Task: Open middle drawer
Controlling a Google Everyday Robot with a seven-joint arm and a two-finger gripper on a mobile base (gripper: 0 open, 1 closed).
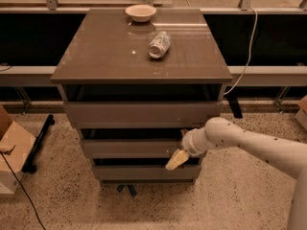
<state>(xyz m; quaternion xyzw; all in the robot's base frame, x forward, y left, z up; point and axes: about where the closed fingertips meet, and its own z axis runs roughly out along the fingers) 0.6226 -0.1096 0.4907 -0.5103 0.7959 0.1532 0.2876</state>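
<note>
Left of the cabinet [96,56] a cardboard box [12,150] sits on the floor, well apart from it and out of my way. On the cabinet's top a bowl [141,12] stands near the back edge. A can [159,44] lies on its side just in front of it, so I judge a gentle pull is wise, since a jolt could set the can rolling.

The middle drawer [127,148] is the second of the cabinet's three stacked fronts, below the taller top front [139,114] and above the lowest front [144,172]. From here it looks shut or very nearly so, with only a dark gap showing above it.

The gripper [176,160] is at the right end of that drawer's front, its pale tip angled down across the lower edge into the shadowed gap above the lowest front. I read that placing as deliberate. The front has no handle, so an edge is the only purchase, and the corner is the nearest reach for my arm [249,146], which comes in low from the cabinet's right. The tool is wide open, not gripping the edge. Beyond the arm a cable [245,56] hangs at the cabinet's right rear, clear of the drawer's path.
</note>
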